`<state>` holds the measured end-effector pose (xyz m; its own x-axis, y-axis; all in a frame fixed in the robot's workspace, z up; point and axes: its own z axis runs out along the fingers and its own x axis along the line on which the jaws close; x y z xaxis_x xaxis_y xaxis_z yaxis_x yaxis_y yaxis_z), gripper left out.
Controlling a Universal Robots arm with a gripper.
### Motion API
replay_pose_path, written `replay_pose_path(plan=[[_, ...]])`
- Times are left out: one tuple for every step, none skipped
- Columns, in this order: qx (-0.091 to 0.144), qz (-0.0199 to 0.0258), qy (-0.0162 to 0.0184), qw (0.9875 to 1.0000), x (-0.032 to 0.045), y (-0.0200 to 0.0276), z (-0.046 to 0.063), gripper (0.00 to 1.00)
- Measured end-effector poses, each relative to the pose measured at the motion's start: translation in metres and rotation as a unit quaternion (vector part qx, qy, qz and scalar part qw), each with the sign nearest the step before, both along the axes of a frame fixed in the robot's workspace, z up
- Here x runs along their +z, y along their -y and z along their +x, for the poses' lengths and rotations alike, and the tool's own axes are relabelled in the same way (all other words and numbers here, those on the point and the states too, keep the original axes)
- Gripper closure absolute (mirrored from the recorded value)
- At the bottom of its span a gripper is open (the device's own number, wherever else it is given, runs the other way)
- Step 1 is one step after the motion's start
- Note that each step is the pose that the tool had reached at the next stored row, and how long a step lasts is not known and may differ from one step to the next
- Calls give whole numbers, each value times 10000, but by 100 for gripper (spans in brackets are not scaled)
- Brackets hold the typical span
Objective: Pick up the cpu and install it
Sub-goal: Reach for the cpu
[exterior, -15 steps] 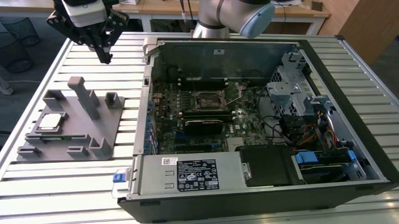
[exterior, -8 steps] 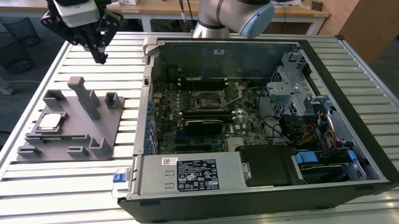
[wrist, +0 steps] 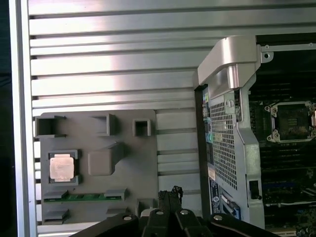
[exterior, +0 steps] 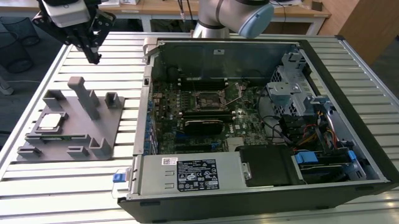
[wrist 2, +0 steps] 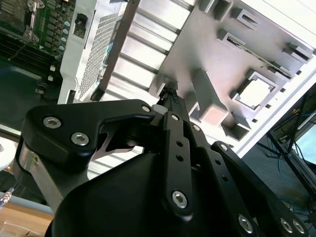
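Observation:
The cpu [exterior: 50, 122], a small silvery square chip, lies flat in a recess of the grey holder block [exterior: 72, 140] on the exterior view's left. Both wrist views show the cpu too [wrist: 61, 167] [wrist 2: 254, 94]. My gripper [exterior: 95, 59] hangs in the air well above the slatted table, beyond the holder block's far edge and apart from the chip. Its black fingers meet at the tips [wrist: 170, 191] [wrist 2: 170, 92] with nothing between them. The black motherboard socket [exterior: 209, 99] [wrist: 291, 120] sits open inside the computer case [exterior: 187, 186].
The holder block carries a tall upright post [exterior: 84, 95], several smaller posts, and a green memory stick [wrist: 81, 197] in a slot. The case's side wall [exterior: 147, 84] rises between block and motherboard. The slatted metal table [exterior: 112, 51] runs around both.

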<state>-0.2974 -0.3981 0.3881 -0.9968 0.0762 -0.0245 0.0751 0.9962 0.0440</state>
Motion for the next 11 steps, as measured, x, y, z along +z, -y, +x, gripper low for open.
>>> replay_pose_path(plan=[[0,0,-1,10000,0,0,-19,89],[0,0,0,10000,-1,0,-37,89],[1,0,0,10000,-2,0,-55,89],[1,0,0,10000,-3,0,-77,89],[0,0,0,10000,-3,0,-100,89],[0,0,0,10000,-4,0,-122,89],[0,0,0,10000,-4,0,-143,89],[0,0,0,10000,-5,0,-168,89],[0,0,0,10000,-6,0,-192,89],[0,0,0,10000,-6,0,-213,89],[0,0,0,10000,-6,1,-233,89]])
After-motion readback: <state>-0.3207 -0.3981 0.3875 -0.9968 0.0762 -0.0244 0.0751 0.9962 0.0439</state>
